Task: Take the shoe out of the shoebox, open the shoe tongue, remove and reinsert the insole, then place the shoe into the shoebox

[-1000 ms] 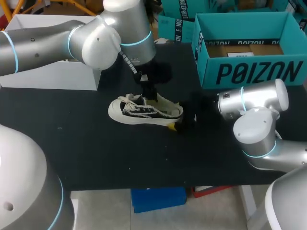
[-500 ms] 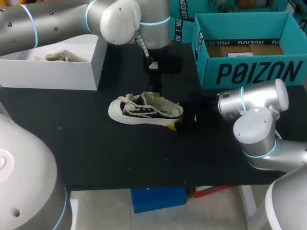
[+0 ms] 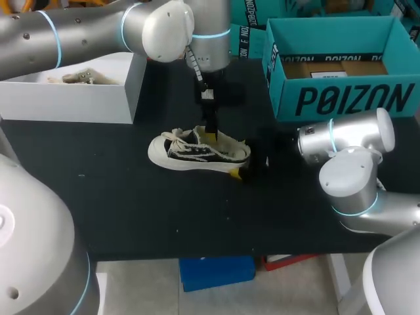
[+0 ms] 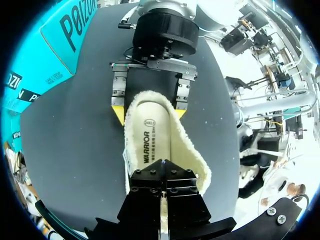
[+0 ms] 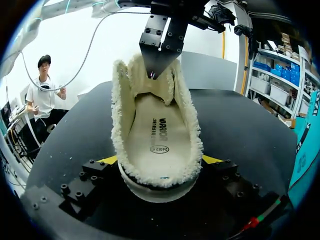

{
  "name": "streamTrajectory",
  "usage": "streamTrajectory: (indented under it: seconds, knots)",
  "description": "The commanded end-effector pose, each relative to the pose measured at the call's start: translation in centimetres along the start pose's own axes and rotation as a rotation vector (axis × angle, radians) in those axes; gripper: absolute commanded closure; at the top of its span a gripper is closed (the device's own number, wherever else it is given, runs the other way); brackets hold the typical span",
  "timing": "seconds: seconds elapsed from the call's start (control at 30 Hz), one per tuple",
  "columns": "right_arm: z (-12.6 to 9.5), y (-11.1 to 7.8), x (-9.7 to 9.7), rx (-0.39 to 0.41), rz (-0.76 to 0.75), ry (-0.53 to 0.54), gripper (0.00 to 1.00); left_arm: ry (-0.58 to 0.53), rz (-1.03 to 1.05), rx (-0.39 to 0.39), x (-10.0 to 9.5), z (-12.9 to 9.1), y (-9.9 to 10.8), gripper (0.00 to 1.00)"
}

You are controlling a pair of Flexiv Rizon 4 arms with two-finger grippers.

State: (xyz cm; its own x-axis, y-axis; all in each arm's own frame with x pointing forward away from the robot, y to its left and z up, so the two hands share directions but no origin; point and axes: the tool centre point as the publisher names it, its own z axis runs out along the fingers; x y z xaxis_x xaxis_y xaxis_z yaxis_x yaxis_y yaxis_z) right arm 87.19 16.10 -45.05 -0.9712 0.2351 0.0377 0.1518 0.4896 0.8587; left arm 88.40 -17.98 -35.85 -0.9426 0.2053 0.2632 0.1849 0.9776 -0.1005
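A white low shoe point(image 3: 190, 152) with dark side markings lies on the black table point(image 3: 131, 210), toe to the left. Its fleece lining and cream insole point(image 4: 152, 142) show from above. My left gripper point(image 3: 210, 133) points down into the shoe's opening near the tongue, fingers shut with nothing seen between them point(image 4: 161, 197). My right gripper point(image 3: 243, 167) is at the heel. Its yellow fingertips point(image 5: 107, 160) press against both sides of the heel, so it is shut on the shoe. The insole point(image 5: 157, 130) lies flat inside.
A teal shoebox point(image 3: 341, 98) stands open at the back right, behind my right arm. A white box point(image 3: 72, 98) with a pale item point(image 3: 75, 77) inside stands at the back left.
My left arm's elbow has swung back, uncovering the white box. Its gripper rose a little above the shoe, then came down to the opening again. Shoe and right arm have not moved.
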Motion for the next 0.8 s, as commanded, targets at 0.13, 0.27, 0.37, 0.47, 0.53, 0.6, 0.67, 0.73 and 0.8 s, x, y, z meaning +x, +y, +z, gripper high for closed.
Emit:
streamTrajectory:
  seconds: [0.13,0.27,0.37,0.47,0.53,0.6,0.67,0.73,0.8]
  knots:
    - [0.6,-0.4,0.1,0.004,0.002,-0.002,1.00,0.001,0.002,-0.001,-0.1,0.1,0.0,1.00]
    - [0.6,-0.4,0.1,0.004,0.002,-0.002,1.00,0.001,0.002,-0.001,-0.1,0.1,0.0,1.00]
    - [0.6,-0.4,0.1,0.004,0.002,-0.002,1.00,0.035,0.005,-0.017,0.0,1.2,-0.1,1.00]
    - [0.6,-0.4,0.1,0.004,0.002,-0.002,1.00,0.066,0.015,-0.007,0.1,1.9,0.1,1.00]
    - [0.6,-0.4,0.1,0.004,0.002,-0.002,1.00,0.067,0.015,-0.006,0.3,2.2,0.2,1.00]
    - [0.6,-0.4,0.1,0.004,0.002,-0.002,1.00,0.073,0.012,-0.013,0.4,2.3,0.2,1.00]
    - [0.6,-0.4,0.1,0.004,0.002,-0.002,1.00,0.083,0.004,-0.026,0.4,2.4,0.2,1.00]
    - [0.6,-0.4,0.1,0.004,0.002,-0.002,1.00,0.083,0.002,-0.026,0.5,2.6,0.4,1.00]
    - [0.6,-0.4,0.1,0.004,0.002,-0.002,1.00,0.090,-0.005,-0.029,0.6,2.8,0.6,1.00]
